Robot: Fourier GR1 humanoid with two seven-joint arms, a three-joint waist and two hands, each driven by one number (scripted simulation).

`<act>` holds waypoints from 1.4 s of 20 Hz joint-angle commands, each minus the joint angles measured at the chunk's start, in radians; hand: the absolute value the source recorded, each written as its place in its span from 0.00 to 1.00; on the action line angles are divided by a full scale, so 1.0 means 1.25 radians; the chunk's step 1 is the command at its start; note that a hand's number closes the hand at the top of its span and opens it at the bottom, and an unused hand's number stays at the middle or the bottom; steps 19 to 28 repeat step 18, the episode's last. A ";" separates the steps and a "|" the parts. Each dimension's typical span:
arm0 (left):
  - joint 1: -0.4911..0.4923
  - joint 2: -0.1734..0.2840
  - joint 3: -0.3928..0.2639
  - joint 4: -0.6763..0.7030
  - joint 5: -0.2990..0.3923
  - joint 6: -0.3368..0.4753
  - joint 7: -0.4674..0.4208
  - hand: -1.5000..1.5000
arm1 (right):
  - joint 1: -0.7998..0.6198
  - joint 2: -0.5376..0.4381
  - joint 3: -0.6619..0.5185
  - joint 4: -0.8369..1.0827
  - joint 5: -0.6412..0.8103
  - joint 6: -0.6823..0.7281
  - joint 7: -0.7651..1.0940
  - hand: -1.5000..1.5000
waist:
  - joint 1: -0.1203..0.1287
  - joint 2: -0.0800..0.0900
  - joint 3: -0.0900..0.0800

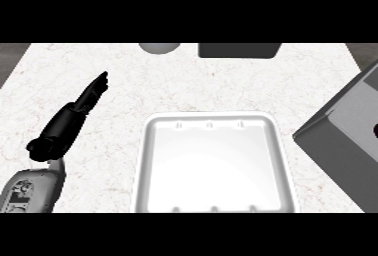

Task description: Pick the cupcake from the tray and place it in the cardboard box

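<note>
Head view: my left hand (70, 120) lies at the left of the frame over the marbled worktop (221, 85), fingers straight and together, pointing toward the upper edge, holding nothing. My right hand does not show. The white tray (151, 165) sits at lower centre. I cannot see the cupcake anywhere. A grey box (343, 145) fills the right edge. At the upper edge: a grey round object (159, 47) and a dark block (240, 49).

Open counter (221, 85) is lying between the white tray (214, 122) and two far-edge objects; a grey box (347, 145) is blocking the right side, the left hand (70, 122) is occupying the left.
</note>
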 commanded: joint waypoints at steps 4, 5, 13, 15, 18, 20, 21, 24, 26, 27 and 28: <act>-0.002 -0.005 0.002 0.013 -0.006 0.002 -0.007 0.50 | -0.066 0.038 -0.120 0.059 -0.137 -0.045 -0.133 0.00 | -0.007 -0.002 0.001; 0.010 -0.013 -0.002 0.007 -0.016 0.018 -0.016 0.50 | -0.084 0.050 -0.175 0.063 -0.192 -0.043 -0.142 0.00 | -0.013 -0.005 0.001; 0.027 0.029 0.032 -0.001 0.013 -0.022 -0.025 0.50 | -0.166 0.045 -0.463 0.241 -0.436 -0.043 0.030 0.00 | -0.008 -0.003 0.000; 0.047 -0.016 -0.011 -0.013 -0.020 0.009 -0.040 0.50 | -0.196 0.028 -0.472 0.278 -0.446 -0.076 0.050 0.00 | 0.001 0.000 0.000; -0.022 -0.016 -0.003 -0.010 -0.015 0.011 0.030 0.50 | -0.130 -0.045 -0.506 0.348 -0.464 -0.059 -0.049 0.00 | -0.002 0.003 0.002; -0.022 -0.016 -0.003 -0.010 -0.015 0.011 0.030 0.50 | -0.130 -0.045 -0.506 0.348 -0.464 -0.059 -0.049 0.00 | -0.002 0.003 0.002; -0.022 -0.016 -0.003 -0.010 -0.015 0.011 0.030 0.50 | -0.130 -0.045 -0.506 0.348 -0.464 -0.059 -0.049 0.00 | -0.002 0.003 0.002; -0.022 -0.016 -0.003 -0.010 -0.015 0.011 0.030 0.50 | -0.130 -0.045 -0.506 0.348 -0.464 -0.059 -0.049 0.00 | -0.002 0.003 0.002; -0.022 -0.016 -0.003 -0.010 -0.015 0.011 0.030 0.50 | -0.130 -0.045 -0.506 0.348 -0.464 -0.059 -0.049 0.00 | -0.002 0.003 0.002; -0.022 -0.016 -0.003 -0.010 -0.015 0.011 0.030 0.50 | -0.130 -0.045 -0.506 0.348 -0.464 -0.059 -0.049 0.00 | -0.002 0.003 0.002; -0.022 -0.016 -0.003 -0.010 -0.015 0.011 0.030 0.50 | -0.130 -0.045 -0.506 0.348 -0.464 -0.059 -0.049 0.00 | -0.002 0.003 0.002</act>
